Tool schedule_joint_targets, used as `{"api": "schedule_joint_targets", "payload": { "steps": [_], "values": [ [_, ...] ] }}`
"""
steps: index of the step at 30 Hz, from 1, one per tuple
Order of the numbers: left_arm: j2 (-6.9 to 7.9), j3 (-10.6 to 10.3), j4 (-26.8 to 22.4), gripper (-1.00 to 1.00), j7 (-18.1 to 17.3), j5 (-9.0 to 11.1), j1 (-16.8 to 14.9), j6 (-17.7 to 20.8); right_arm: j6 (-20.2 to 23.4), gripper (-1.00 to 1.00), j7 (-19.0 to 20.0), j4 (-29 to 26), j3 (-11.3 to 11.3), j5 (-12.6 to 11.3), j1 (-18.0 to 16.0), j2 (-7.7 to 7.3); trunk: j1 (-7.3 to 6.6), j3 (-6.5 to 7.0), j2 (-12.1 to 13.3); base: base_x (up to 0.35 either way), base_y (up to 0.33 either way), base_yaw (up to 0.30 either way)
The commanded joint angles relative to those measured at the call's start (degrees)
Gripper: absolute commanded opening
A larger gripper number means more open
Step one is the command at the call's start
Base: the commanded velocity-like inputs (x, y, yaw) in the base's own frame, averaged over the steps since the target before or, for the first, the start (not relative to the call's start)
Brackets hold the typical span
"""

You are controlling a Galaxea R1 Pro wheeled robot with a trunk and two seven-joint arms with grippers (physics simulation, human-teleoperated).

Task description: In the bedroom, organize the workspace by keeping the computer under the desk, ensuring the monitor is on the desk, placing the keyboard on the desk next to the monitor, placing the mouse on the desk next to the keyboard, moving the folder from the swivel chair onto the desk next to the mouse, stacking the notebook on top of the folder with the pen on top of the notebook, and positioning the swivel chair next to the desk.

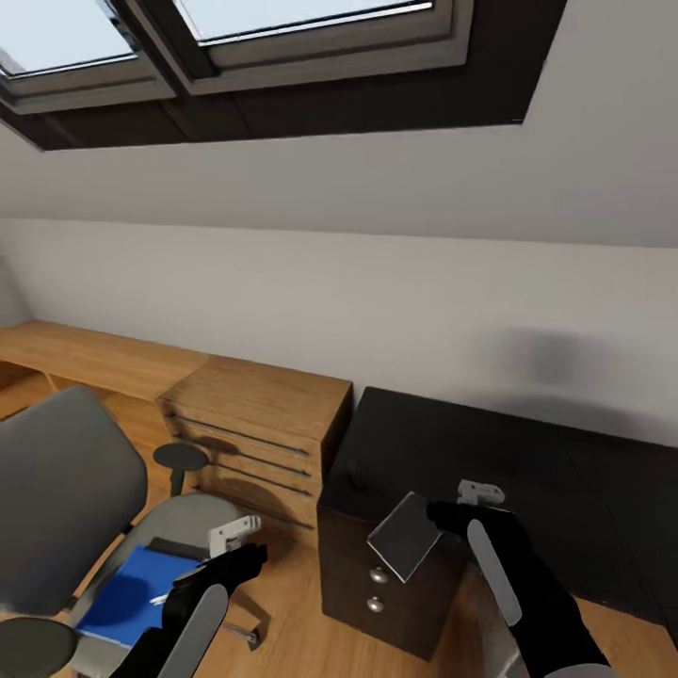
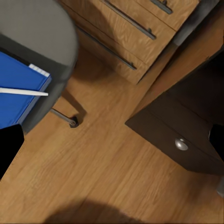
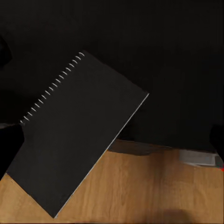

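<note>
The grey swivel chair (image 1: 66, 490) stands at the left. On its seat lies the blue folder (image 1: 127, 593) (image 2: 18, 88), with the thin white pen (image 1: 168, 595) (image 2: 23, 92) across it. My left gripper (image 1: 247, 557) hovers just right of the seat, open and empty. At the right is the black desk (image 1: 490, 452), where the small black mouse (image 1: 356, 471) sits near the left end. My right gripper (image 1: 441, 515) is open at the notebook (image 1: 405, 537) (image 3: 79, 140). This spiral-bound notebook hangs tilted over the desk's front left corner, partly above the floor.
A light wooden chest of drawers (image 1: 259, 424) stands between chair and desk, and a low wooden shelf (image 1: 85, 353) runs along the wall. Black desk drawers with silver knobs (image 1: 377, 576) (image 2: 181, 144) face me. A chair castor (image 2: 73, 123) rests on the wooden floor (image 2: 93, 177).
</note>
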Motion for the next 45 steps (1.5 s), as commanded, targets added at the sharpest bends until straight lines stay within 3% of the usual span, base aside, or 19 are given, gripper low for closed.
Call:
{"api": "schedule_joint_targets", "payload": {
  "steps": [1,3,7,27,33,39,42,45],
  "values": [
    [0.06,-0.2,-0.1,1.0,0.6,0.5,-0.1,0.0,0.2,1.0,-0.5,0.0,0.7,-0.4,0.0,-0.04,0.04,-0.13,-0.1,0.296,0.0,0.245],
    [0.06,-0.2,-0.1,1.0,0.6,0.6,-0.1,0.0,0.2,1.0,-0.6,0.3,2.5,-0.4,0.0,-0.07,0.04,-0.23,-0.1,0.311,0.0,0.24],
    [0.06,-0.2,-0.1,1.0,0.6,0.6,-0.1,0.0,0.2,1.0,-0.6,0.5,3.6,-0.4,0.0,-0.11,0.04,-0.43,-0.1,0.317,0.0,0.232],
    [0.04,-0.2,-0.1,1.0,0.6,0.6,-0.1,0.0,-0.6,1.0,-0.5,1.3,4.3,-0.3,0.0,-0.15,0.04,-1.52,-0.1,0.05,0.0,0.221],
    [0.06,-0.2,-0.1,1.0,0.6,0.6,-0.1,0.0,-2.6,1.0,-0.5,2.3,9.0,-0.3,0.0,-0.29,0.04,-1.85,-0.1,0.0,0.0,0.218],
    [-0.01,-0.2,-0.1,1.0,0.5,0.5,-0.1,0.0,-3.1,1.0,-0.5,2.4,10.0,-0.1,0.0,-0.45,0.04,-2.09,-0.1,0.05,0.0,0.15],
    [-0.03,-0.2,0.0,1.0,0.4,0.6,0.0,0.0,-5.0,1.0,-0.5,2.5,10.0,3.1,0.0,-0.48,0.04,-2.1,-0.1,0.185,0.0,0.015],
    [-0.03,-0.3,0.0,1.0,0.4,0.5,0.0,0.0,-6.0,1.0,-0.5,3.2,10.0,4.0,0.0,-0.48,0.04,-2.11,-0.1,0.037,0.0,0.003]
  ]
}}
